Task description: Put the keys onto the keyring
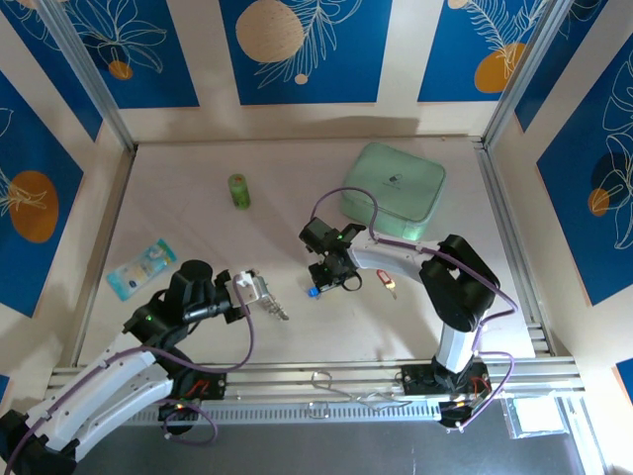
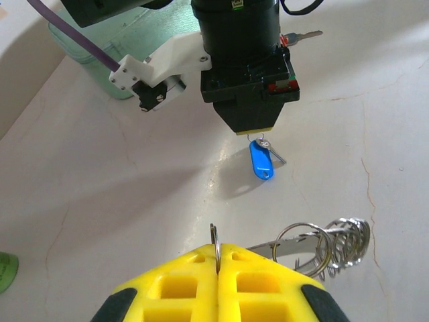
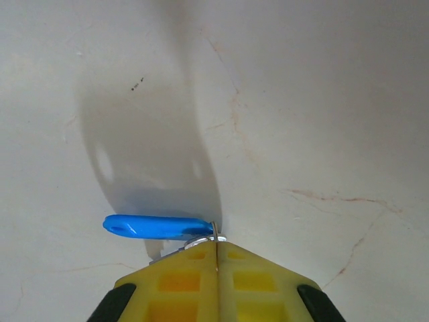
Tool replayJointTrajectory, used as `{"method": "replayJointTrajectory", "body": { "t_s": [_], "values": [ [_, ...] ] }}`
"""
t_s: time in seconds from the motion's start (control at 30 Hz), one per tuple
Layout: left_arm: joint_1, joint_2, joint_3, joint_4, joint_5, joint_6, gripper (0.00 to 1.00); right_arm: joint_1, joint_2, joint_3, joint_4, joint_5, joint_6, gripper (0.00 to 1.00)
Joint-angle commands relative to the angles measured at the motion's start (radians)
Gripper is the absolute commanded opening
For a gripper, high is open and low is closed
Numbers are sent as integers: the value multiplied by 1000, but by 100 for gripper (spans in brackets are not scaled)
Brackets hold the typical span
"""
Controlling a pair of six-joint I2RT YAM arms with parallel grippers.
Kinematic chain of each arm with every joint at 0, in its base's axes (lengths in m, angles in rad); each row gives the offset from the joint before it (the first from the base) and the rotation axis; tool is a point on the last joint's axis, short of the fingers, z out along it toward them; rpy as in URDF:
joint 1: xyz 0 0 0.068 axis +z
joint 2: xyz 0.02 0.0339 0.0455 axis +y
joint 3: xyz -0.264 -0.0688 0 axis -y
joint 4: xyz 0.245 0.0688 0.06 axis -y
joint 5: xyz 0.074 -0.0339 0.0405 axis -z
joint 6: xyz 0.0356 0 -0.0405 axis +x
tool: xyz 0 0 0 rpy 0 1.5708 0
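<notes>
Firmly, left end effector [image 2: 218, 249] clenched on thin metal keyring [image 2: 338, 243], right end effector [image 3: 216, 245] pinching blue-tagged key [image 3: 157, 227]

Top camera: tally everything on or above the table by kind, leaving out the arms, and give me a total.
Keys: 2 (blue-tagged key, red-tagged key)
Keyring: 1
Green cylinder: 1
Pale green box: 1
Blue packet: 1
Total: 6
</notes>
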Motion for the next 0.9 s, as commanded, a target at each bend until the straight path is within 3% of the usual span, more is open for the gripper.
{"method": "replayJointTrajectory", "body": {
  "t_s": [0.0, 0.3, 0.63, 0.87],
  "values": [
    [-6, -4, -7, 58, 34, -5, 0, -3, 19, 4, 4, -53, -5, 4],
    [-5, -5, -12, 61, 39, -3, 0, -27, 27, 6, 24, -110, -5, 13],
    [-5, -5, -15, 66, 42, -4, 0, -46, 32, 10, 26, -122, -16, 33],
    [-6, -5, -16, 70, 43, -5, 0, -28, 55, 52, 0, -98, -19, 37]
  ]
}}
